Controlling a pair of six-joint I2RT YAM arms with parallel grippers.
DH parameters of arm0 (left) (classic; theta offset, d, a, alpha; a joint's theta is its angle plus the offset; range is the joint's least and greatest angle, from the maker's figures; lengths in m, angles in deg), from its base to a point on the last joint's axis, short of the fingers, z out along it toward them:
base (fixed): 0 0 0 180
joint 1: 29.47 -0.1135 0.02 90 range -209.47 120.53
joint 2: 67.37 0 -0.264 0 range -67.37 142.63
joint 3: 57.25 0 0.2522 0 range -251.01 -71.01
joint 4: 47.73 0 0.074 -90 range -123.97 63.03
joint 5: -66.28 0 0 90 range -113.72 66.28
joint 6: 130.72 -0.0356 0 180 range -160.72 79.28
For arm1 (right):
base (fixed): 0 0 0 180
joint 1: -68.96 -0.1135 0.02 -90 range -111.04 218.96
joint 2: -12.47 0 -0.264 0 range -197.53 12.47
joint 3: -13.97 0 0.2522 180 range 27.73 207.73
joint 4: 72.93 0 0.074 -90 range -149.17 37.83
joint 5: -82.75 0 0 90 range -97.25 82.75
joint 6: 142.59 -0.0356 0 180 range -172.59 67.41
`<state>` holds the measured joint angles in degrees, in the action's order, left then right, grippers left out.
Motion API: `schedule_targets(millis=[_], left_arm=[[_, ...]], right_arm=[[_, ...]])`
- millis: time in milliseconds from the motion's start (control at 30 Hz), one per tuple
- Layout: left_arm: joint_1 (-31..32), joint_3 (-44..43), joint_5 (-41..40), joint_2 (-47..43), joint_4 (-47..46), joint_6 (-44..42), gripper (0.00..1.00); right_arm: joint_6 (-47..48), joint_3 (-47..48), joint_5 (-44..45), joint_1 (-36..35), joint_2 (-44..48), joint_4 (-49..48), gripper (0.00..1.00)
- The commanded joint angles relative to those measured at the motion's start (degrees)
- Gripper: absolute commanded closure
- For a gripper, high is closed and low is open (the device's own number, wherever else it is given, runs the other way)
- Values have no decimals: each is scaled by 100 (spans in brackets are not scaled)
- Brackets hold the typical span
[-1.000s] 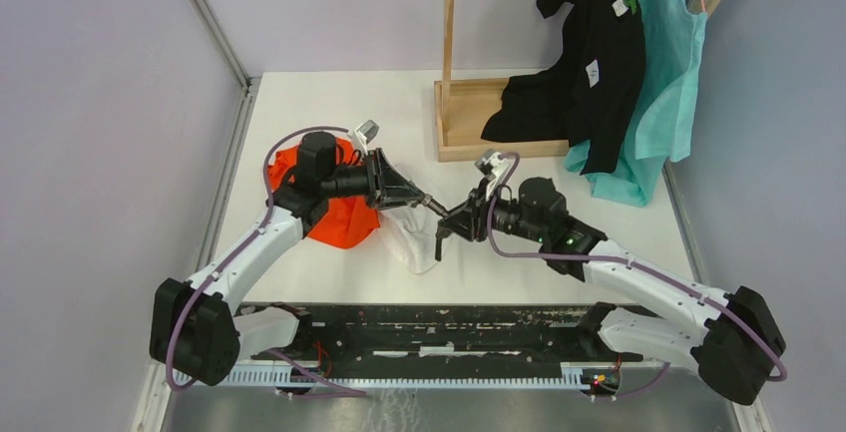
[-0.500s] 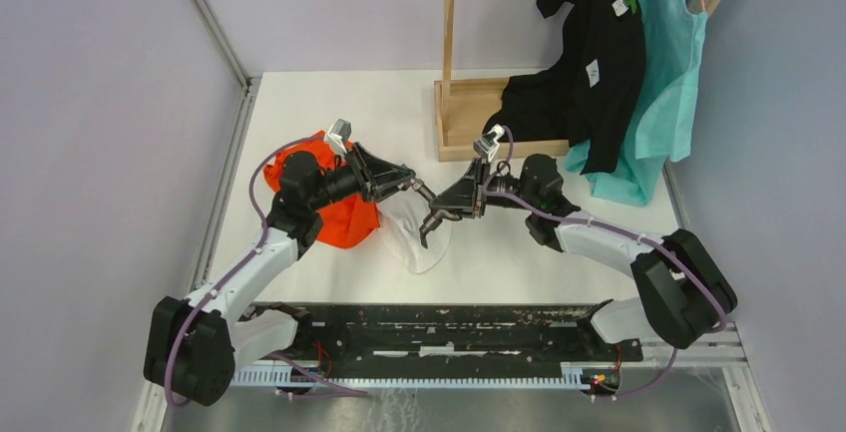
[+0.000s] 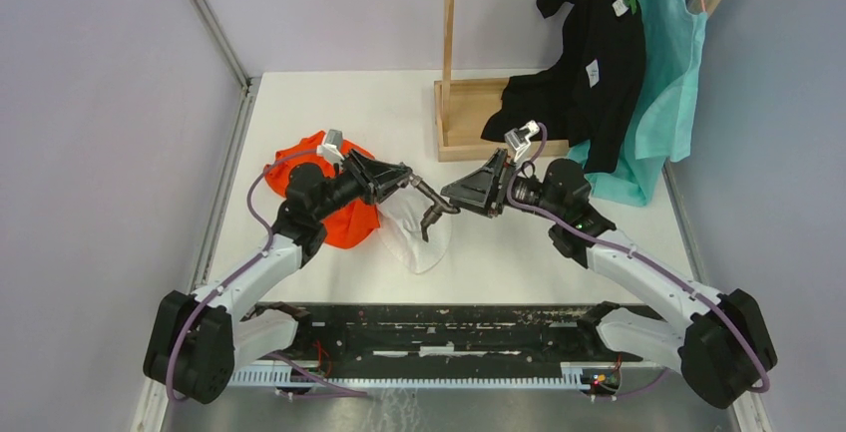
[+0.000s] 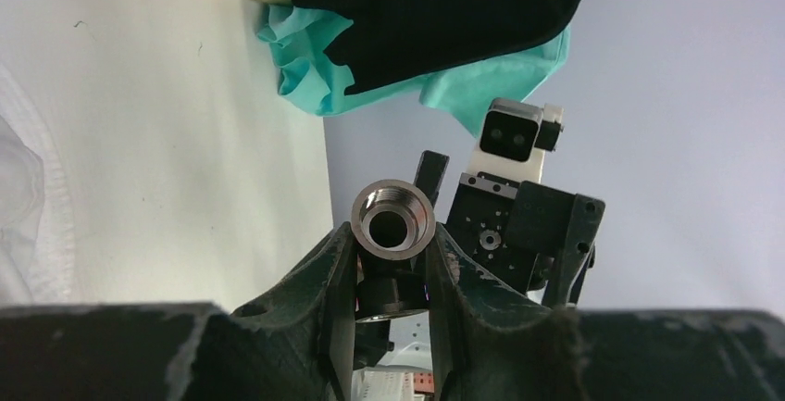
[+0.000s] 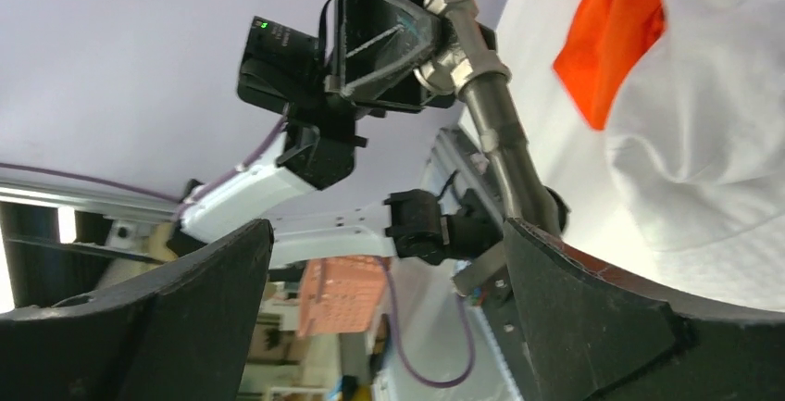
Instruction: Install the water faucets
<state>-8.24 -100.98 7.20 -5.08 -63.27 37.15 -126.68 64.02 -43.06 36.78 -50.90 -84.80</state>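
The white tabletop (image 3: 329, 103) carried a wooden stand (image 3: 467, 121) at its far side. A black garment (image 3: 589, 53) and a teal one (image 3: 668, 83) hung down onto the stand at the far right. The left arm (image 3: 257, 264) and right arm (image 3: 638, 267) reached in from the near edge and met over the middle. An orange cloth (image 3: 344, 222) lay left of centre, with a white cloth (image 3: 414, 244) overlapping its right edge.

The left fingers (image 4: 338, 290) were clenched on the water faucet (image 4: 392, 220), held up off the tabletop above the white cloth. Its threaded mouth faced the left wrist camera, and its bent pipe (image 5: 500, 156) ran on from a hex nut toward the right arm. The right fingers (image 5: 592, 308) were released and spread wide, just beside the pipe's end and gripping nothing. Whether they touched the pipe could not be told.
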Motion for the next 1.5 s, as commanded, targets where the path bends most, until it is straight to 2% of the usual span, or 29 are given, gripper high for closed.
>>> schedule_targets(millis=[0, 100, 300, 433, 567, 700, 800, 900, 1000, 1100, 1233, 1333, 1467], left_arm=[[-14, -118, -378, -13, -742, 618, 97], [-16, -105, -461, -59, -737, 803, 97], [-18, -84, -740, -290, -494, 898, 97], [-19, -134, -771, -288, -454, 901, 97], [-19, -152, -794, -299, -442, 916, 97], [-16, -133, -811, -354, -425, 946, 97], [-20, -103, -825, -394, -427, 974, 97], [-16, -55, -880, -418, -423, 950, 97], [-15, 24, -930, -397, -531, 878, 97], [-24, 134, -992, -359, -766, 779, 97], [-32, 190, -1131, -314, -668, 357, 97], [-38, 212, -1145, -266, -697, 139, 97], [-40, 250, -1176, -234, -677, -11, 97]], right_arm=[[1172, 88, 637, -46, 277, 578, 0], [1555, -114, 1065, -88, 358, 500, 0], [1979, -709, 1897, -496, 472, -672, 0], [2353, -758, 2292, -1149, 266, -1256, 0], [2232, -851, 2413, -1281, -221, -2073, 1], [2098, -850, 2450, -1282, -840, -2913, 11], [1909, -758, 2301, -1282, -1238, -3414, 27], [1438, -768, 2239, -1282, -1410, -3885, 54], [512, -796, 2469, -1274, -1278, -3808, 79], [-909, -774, 2515, -1273, -1125, -3831, 85], [-2297, -678, 2427, -1264, -894, -3142, 98], [-3159, -835, 2541, -1264, -857, -3175, 97], [-4119, -1179, 2872, -1264, -1213, -4298, 91]])
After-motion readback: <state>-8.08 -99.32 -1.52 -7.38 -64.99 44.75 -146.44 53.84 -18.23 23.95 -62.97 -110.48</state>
